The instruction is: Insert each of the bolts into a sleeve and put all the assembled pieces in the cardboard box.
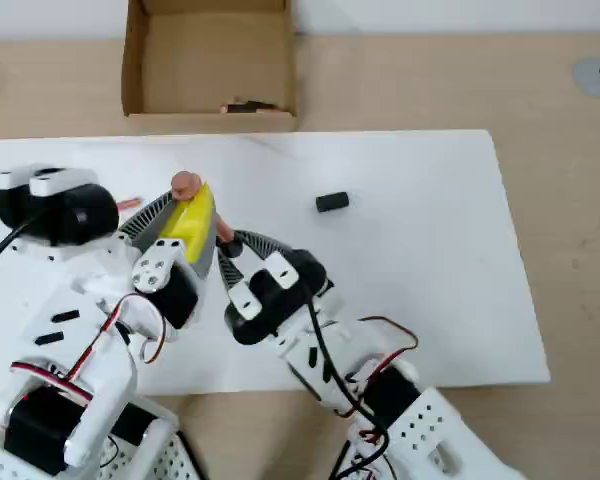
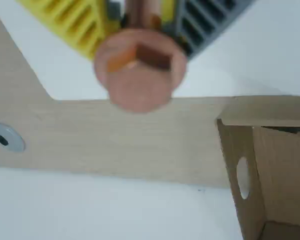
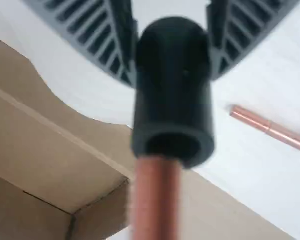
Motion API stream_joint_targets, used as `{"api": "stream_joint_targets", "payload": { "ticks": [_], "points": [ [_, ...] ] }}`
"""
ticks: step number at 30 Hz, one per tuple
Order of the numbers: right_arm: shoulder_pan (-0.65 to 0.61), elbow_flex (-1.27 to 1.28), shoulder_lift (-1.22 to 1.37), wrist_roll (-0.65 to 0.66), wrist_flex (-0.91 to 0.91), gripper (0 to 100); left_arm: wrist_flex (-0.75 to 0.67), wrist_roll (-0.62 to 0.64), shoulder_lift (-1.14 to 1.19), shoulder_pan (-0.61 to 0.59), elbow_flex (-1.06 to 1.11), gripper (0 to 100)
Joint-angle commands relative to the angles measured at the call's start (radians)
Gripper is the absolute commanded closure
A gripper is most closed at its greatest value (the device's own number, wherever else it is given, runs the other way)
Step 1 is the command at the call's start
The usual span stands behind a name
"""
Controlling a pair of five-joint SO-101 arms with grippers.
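L gripper [image 2: 141, 22] shut tight on copper bolt [image 2: 140, 70], R gripper [image 3: 172, 55] clamping black sleeve [image 3: 173, 100], bolt shank end at sleeve mouth, over white sheet [image 1: 430, 290].

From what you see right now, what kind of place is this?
Probably a robotics lab or workshop bench: a wooden table with a white mat, two small arms whose left gripper holds a bolt and right gripper a sleeve, and a cardboard box behind.
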Motion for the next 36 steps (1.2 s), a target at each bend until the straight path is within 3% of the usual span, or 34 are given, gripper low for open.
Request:
{"api": "stream_joint_targets", "payload": {
  "ticks": [1,30,36],
  "points": [
    [0.013,-0.007,-0.001,-0.005,-0.029,98.8,0.002,-0.031,-0.001,0.009,-0.04,99],
    [0.013,0.019,-0.084,-0.006,-0.025,98.8,0.011,-0.11,-0.002,0.005,0.035,99],
    [0.013,0.048,-0.119,-0.006,-0.025,98.8,-0.061,-0.107,-0.005,0.003,0.077,99]
  ]
}}
